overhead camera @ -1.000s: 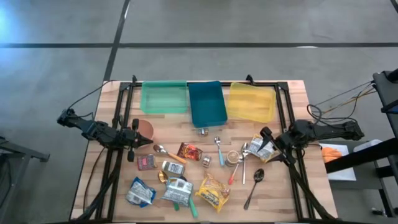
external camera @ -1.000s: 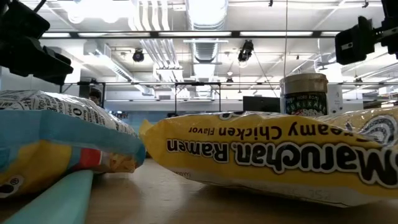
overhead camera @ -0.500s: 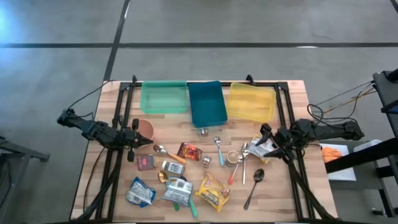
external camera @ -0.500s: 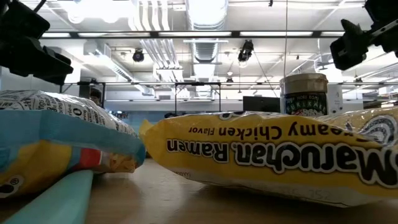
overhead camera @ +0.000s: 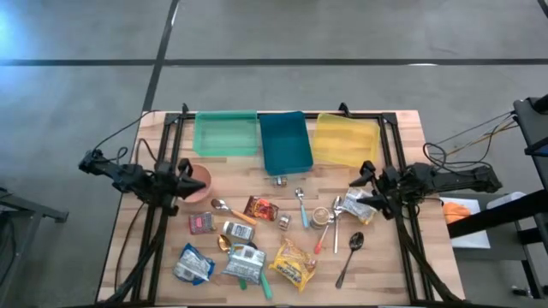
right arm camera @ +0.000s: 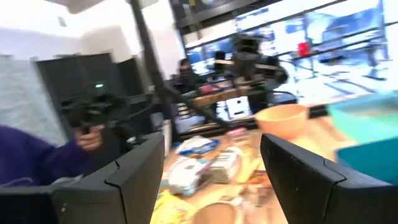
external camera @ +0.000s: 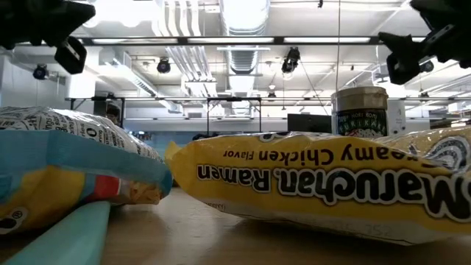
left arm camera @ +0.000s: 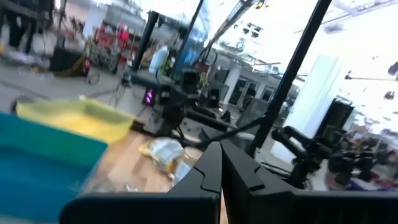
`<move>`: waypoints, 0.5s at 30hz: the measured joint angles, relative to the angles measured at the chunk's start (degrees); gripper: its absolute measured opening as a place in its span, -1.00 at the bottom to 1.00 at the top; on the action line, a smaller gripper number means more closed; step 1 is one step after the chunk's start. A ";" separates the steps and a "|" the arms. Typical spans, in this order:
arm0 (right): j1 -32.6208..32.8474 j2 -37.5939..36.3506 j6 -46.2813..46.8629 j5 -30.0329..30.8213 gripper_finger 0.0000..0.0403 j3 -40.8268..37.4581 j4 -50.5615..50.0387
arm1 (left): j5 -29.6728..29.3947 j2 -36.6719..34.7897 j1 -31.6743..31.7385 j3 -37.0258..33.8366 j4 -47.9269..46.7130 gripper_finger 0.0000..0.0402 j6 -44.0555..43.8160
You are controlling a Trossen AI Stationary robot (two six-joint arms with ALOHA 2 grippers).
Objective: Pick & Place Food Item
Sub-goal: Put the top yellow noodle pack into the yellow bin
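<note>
High view: three bins are sitting in a row at the far edge of the worktop (overhead camera: 402, 128) — the green bin (overhead camera: 226, 134), the teal bin (overhead camera: 284, 141) and the yellow bin (overhead camera: 346, 139) — and all three are looking bare inside, as far as this view shows. The food is still lying loose on the wood: a yellow ramen packet (overhead camera: 293, 262) near the front, a blue snack bag (overhead camera: 192, 263), a small red packet (overhead camera: 261, 208), spoons and a can scattered between. The right tool (overhead camera: 363, 190) is hovering at a silvery snack pouch (overhead camera: 360, 205) by the right rail, fingers spread on either side; whether they are touching it is not clear. The left tool (overhead camera: 182, 181) is rising beside a tan bowl (overhead camera: 199, 178), fingers pressed together, carrying nothing.

Low view: the ramen packet is filling the foreground, flat on the worktop, with the blue bag beside it and a labelled can (external camera: 359, 111) standing behind. Both arms are showing only as dark shapes at the upper corners, well above these items.

Left wrist view: the two dark fingers are meeting at a point, nothing between them. Beyond them the yellow bin and the silvery pouch are showing on the wood.

Right wrist view: the fingers are standing wide apart with nothing pinched; the bowl and packets are lying ahead.

Judgement: nothing is placed yet. The first pick appears to be only starting; grasp, carry and drop into a bin are all remaining.
</note>
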 joint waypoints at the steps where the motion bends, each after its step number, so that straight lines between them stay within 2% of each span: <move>1: -0.01 0.27 0.10 0.37 0.31 0.00 0.07 | 0.04 0.03 0.00 0.21 0.22 -0.99 1.73; 4: 0.02 1.33 2.47 2.33 0.31 0.29 -0.61 | 0.83 -0.01 0.00 0.34 0.77 -0.99 2.39; 7: 0.03 3.40 3.62 6.74 0.31 3.17 -7.08 | 0.87 0.03 0.00 0.24 1.04 -0.99 2.17; 11: 0.02 9.17 3.57 13.67 0.31 11.13 -21.28 | -1.98 0.01 0.00 0.24 1.30 -0.99 2.80; 15: 0.06 17.21 3.67 14.13 0.30 21.12 -31.75 | -4.42 0.01 0.03 0.24 1.42 -0.99 3.72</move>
